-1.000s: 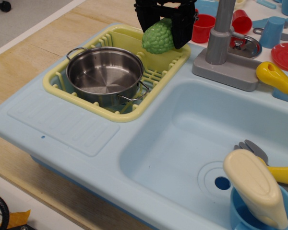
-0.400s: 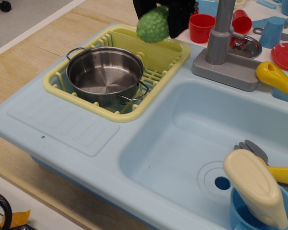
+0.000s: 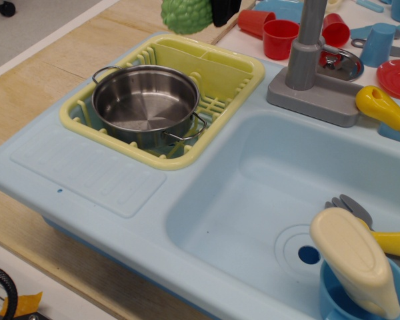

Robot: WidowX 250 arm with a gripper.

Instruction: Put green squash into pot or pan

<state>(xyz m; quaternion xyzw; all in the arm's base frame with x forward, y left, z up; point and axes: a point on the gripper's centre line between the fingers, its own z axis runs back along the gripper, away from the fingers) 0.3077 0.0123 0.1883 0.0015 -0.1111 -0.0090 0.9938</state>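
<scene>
So you're looking at the pot (image 3: 145, 100) sitting in the left part of the yellow rack (image 3: 237, 72), and it's filling most of that side, with its rim nearly touching the rack's front and left walls. One loop handle is poking toward the back left, the other toward the front right over the rack's slats. The pot's inside is showing nothing but bare steel, wide open from above. The rack's right part is lying free, and there's a narrow divided compartment along its back wall.

The rack is sitting on the blue sink unit (image 3: 87, 170), with the ribbed drainboard in front of it and the deep basin to the right. The grey faucet (image 3: 308, 47) is standing just beyond the rack's right corner, and red cups (image 3: 281, 38) are crowding behind it.

The squash (image 3: 186, 15) is hanging up at the top edge of the frame, above and behind the rack's back wall, well clear of the pot. The gripper (image 3: 217, 10) is mostly cut off by the frame; you're only seeing a dark piece just right of the squash, touching it. It's clamping the squash, since nothing else is holding it up there.
</scene>
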